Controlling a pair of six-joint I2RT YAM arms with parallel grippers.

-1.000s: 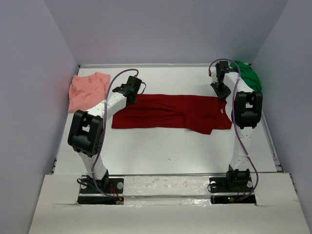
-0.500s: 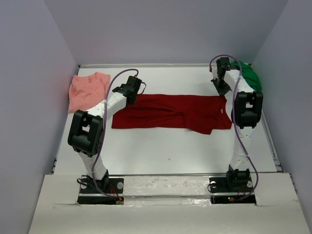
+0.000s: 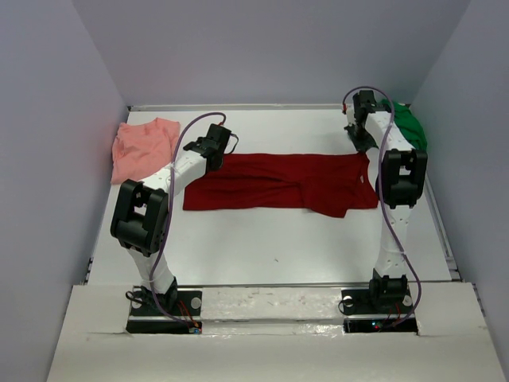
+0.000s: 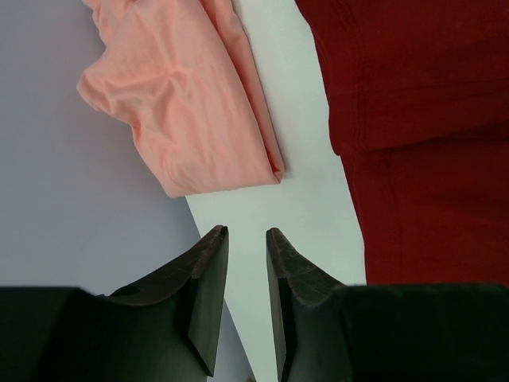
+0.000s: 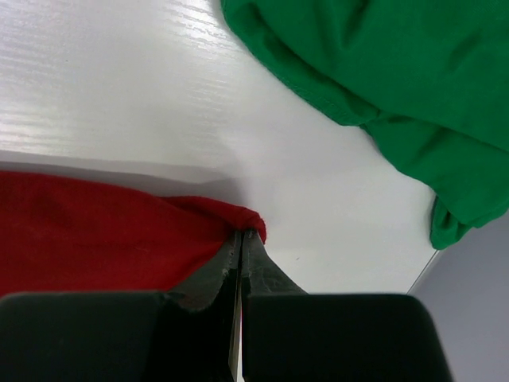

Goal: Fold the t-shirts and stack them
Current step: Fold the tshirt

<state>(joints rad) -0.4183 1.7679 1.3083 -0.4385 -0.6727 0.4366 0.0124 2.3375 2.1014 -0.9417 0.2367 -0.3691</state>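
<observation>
Room: plain grey-lilac walls (image 3: 262,48) boxed in the dark red shirt (image 3: 278,183) on three sides, close behind it and off both ends.
Surface: white table (image 3: 278,255) under it, smooth, slight sheen. Cloth should slide on it easily.
Dark red shirt lay mid-table as a wide strip, long axis left to right. It was mostly flat, with a rumpled lobe hanging toward the near edge right of centre.
Salmon-pink shirt (image 3: 143,147) was bunched beyond its far-left corner, not touching. Green shirt (image 3: 409,127) was heaped beyond its far-right corner, also apart.
Right gripper (image 5: 241,239): fingers pressed together on the red shirt's far-right corner, cloth tented up into the tips.
Left gripper (image 4: 246,239): fingers part-way apart with nothing between them, hovering just off the red shirt's far-left corner. The hem lay to its inboard side, the pink shirt outboard.
My read: the fold runs across the short axis, far edge to near edge, so both far corners need holding. The left arm was nearer the free one, so it had to shift inboard and close on the hem, without snagging pink.
</observation>
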